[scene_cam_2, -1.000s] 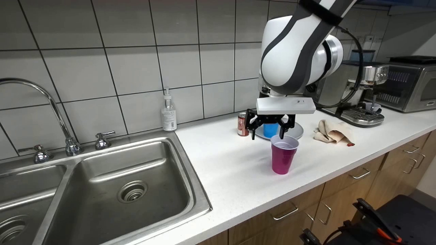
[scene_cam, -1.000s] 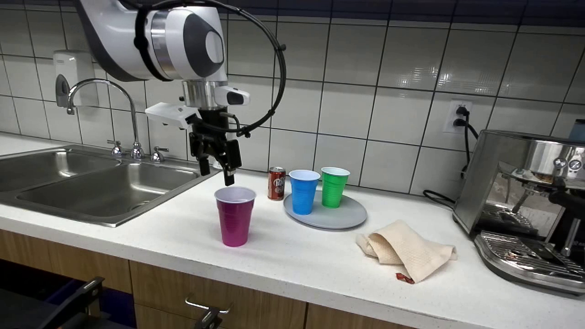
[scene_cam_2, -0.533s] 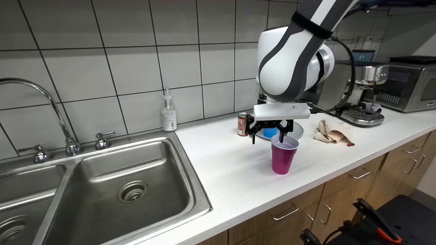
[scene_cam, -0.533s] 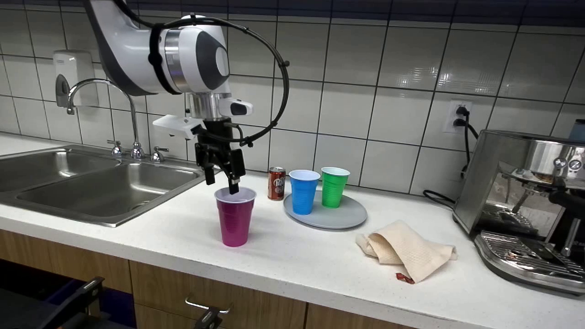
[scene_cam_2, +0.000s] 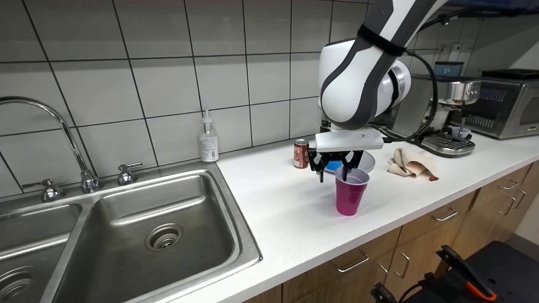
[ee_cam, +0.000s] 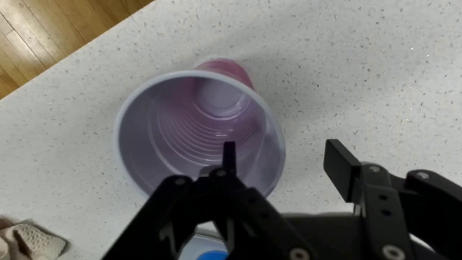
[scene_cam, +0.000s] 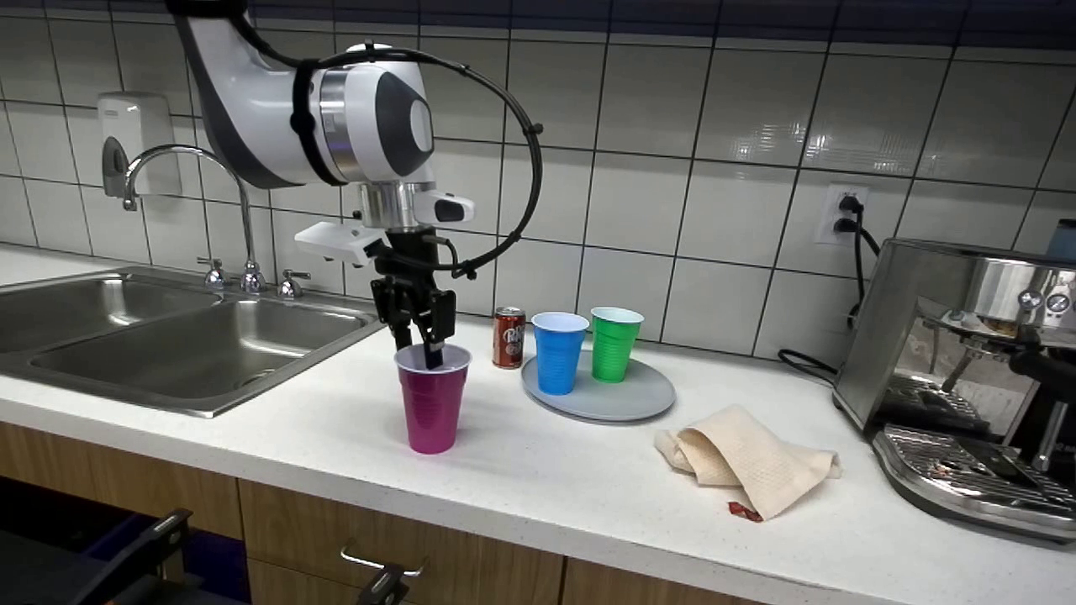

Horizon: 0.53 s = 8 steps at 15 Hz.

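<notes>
Right of the sink (scene_cam: 210, 344), the purple cup (scene_cam: 433, 416) is standing upright on the counter (scene_cam: 538, 470). The gripper (scene_cam_2: 333, 179) is straddling its wall with jaws apart, one inside, holding nothing. Grasping is apparently being prepared; the next move is likely calling for pinching that wall.

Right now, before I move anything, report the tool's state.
Tool: open, holding nothing; its jaws stand apart, one at the mouth of the purple cup, the other outside it.
</notes>
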{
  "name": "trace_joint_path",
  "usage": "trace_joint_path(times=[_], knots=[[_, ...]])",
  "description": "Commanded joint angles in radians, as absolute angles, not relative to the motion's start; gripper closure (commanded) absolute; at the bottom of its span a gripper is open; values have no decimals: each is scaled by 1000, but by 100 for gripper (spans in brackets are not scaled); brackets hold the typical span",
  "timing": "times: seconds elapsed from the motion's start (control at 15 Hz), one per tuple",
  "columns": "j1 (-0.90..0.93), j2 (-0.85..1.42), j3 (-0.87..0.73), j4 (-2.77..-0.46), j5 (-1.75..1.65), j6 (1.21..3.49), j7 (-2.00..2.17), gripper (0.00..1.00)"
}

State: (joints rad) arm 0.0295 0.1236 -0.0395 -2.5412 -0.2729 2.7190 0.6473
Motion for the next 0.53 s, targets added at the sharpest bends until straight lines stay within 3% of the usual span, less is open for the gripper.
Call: trace_joint_path(times=[0.0,0.27,0.47], knots=[[49,135,-61,-2527,-288,2723,657,66],[48,131,-66,-2530,-287,2723,648,97],[43,120,-69,-2533,-285,2722,614,100]])
